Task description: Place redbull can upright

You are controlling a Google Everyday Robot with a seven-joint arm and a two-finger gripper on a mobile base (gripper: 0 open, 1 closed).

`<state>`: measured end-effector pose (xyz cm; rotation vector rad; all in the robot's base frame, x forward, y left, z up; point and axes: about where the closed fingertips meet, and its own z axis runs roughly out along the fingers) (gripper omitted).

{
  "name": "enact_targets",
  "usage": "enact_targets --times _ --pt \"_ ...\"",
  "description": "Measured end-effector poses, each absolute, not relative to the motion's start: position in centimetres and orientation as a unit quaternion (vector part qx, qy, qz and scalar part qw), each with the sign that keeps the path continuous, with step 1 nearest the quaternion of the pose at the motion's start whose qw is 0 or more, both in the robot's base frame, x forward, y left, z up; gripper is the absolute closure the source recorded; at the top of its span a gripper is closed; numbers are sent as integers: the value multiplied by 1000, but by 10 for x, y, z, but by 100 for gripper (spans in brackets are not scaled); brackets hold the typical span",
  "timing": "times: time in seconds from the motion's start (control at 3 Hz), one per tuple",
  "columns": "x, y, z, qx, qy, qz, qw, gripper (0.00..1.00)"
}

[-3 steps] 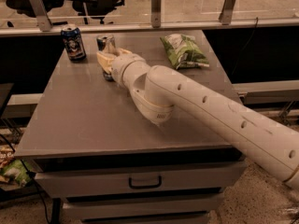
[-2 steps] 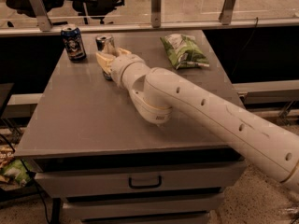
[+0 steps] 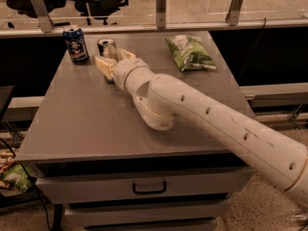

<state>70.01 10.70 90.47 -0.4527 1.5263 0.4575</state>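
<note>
The redbull can [image 3: 107, 46], slim with a shiny silver top, stands upright on the grey table [image 3: 86, 124] near its back left. My gripper [image 3: 114, 60] reaches in from the right and sits around the can's body, with one cream finger on each side, opened wide. The can's lower part is mostly hidden behind the fingers [image 3: 103, 64]. Its base seems to rest on the table top.
A wider dark-blue can with a white graphic [image 3: 76, 44] stands just left of the redbull can, near the back left corner. A green chip bag [image 3: 189, 52] lies at the back right. My white arm [image 3: 202, 114] crosses the table's right half. A drawer [image 3: 149, 189] sits below the front edge.
The gripper has opened wide. The gripper stays around the upright can, and the arm's elbow has shifted only slightly.
</note>
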Motion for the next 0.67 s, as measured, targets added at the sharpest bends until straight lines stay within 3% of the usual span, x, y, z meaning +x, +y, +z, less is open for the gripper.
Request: enact_targets --times 0.33,0.67 --pt "700 108 905 -202 679 204 676 0" --pt "700 108 905 -202 679 204 676 0"
